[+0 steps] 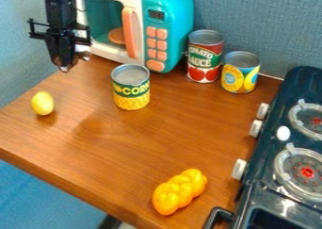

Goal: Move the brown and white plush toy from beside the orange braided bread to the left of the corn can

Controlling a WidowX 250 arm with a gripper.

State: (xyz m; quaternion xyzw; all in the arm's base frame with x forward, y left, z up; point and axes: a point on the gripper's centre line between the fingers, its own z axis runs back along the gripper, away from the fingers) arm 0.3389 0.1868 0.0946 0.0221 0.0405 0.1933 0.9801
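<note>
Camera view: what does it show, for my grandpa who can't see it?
A black robot arm's tool hangs at upper left, near a teal toy microwave. On the wooden table are a toy lemon, three cans and a braided yellow loaf. A dark stove stands at right.

From where I stand, the black arm (60, 4) is cut off at eleven o'clock, and it hides part of the toy microwave (173, 16), whose top is cropped towards twelve. The microwave's door handle (131, 33) covers some of the orange plate (116, 36) inside. The gripper's (65, 67) lower end is blurry. Towards four, the toy stove (256, 195) runs out of sight, burners (307, 172) clipped.
</note>
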